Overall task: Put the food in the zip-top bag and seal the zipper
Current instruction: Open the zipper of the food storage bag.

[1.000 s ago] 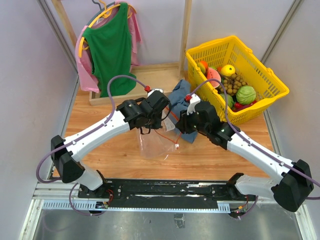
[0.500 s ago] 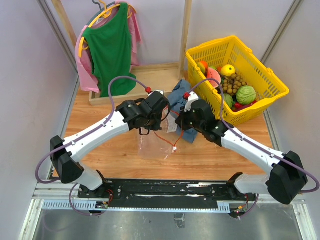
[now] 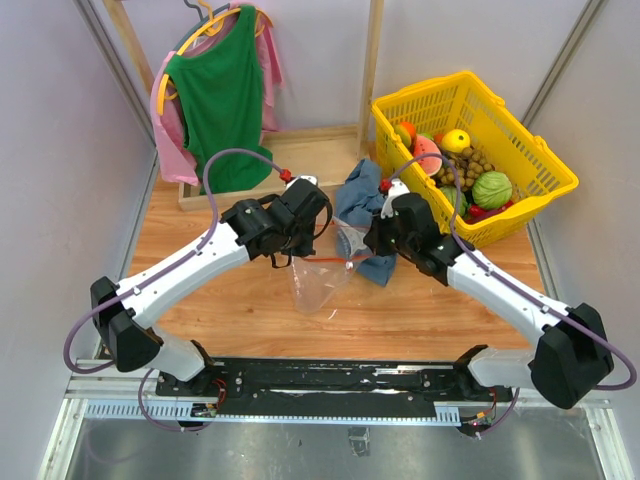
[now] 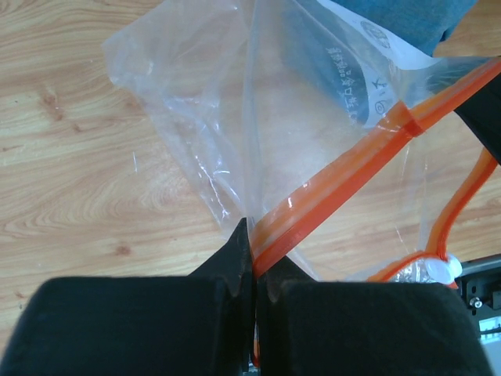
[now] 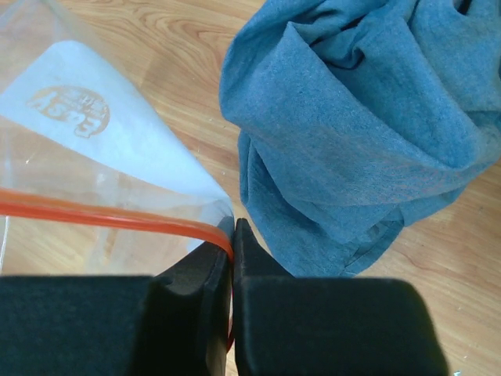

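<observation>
Bright, even, diffuse. Faint soft shadows under arms. Mild glare streaks on bag [image 4: 180, 117] just ahead of left pincer [image 4: 252, 239]. Sharp elsewhere.

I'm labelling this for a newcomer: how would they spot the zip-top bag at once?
Start at the wooden table, between the left gripper and right gripper. The clear plastic zip-top bag spans the gap, pinched by both. Unlike the neighbouring blue-grey cloth, it is see-through, with a red-orange edge strip.
</observation>
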Available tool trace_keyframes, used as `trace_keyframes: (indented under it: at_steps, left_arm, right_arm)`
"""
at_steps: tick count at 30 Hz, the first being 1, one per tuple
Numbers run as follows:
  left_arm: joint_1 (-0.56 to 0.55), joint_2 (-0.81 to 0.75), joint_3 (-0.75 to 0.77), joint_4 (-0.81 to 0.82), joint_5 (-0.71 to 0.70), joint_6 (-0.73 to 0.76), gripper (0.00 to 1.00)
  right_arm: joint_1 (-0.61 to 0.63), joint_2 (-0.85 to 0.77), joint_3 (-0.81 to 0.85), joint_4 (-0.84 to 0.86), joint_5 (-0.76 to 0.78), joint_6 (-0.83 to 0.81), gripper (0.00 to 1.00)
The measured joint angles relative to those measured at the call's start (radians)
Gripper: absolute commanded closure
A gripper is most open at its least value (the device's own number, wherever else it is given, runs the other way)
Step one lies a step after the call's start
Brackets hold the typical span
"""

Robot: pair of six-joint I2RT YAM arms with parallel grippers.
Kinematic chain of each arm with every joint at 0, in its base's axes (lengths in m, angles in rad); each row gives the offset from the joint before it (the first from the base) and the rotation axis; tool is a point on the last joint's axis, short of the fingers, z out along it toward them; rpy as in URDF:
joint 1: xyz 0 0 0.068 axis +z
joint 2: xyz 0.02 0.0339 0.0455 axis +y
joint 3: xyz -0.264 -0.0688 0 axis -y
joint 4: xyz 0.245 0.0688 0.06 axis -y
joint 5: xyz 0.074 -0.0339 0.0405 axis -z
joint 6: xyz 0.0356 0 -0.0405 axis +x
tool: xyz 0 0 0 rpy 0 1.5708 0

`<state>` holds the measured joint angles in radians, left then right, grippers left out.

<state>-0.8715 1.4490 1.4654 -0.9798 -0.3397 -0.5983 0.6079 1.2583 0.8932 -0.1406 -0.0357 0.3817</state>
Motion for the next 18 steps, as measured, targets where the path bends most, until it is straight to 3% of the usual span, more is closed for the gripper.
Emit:
trace_keyframes:
  at_steps: [10, 18]
  left_arm:
    - [0.012, 0.03, 0.0, 0.008, -0.005, -0.039, 1.0]
    - [0.012, 0.135, 0.068, -0.055, -0.054, -0.072, 1.0]
  right_arm:
    - [-0.02, -0.032, 0.112, -0.083, -0.14, -0.097, 0.43]
    - [-0.03, -0.067, 0.278, -0.218, -0.183, -0.182, 0.28]
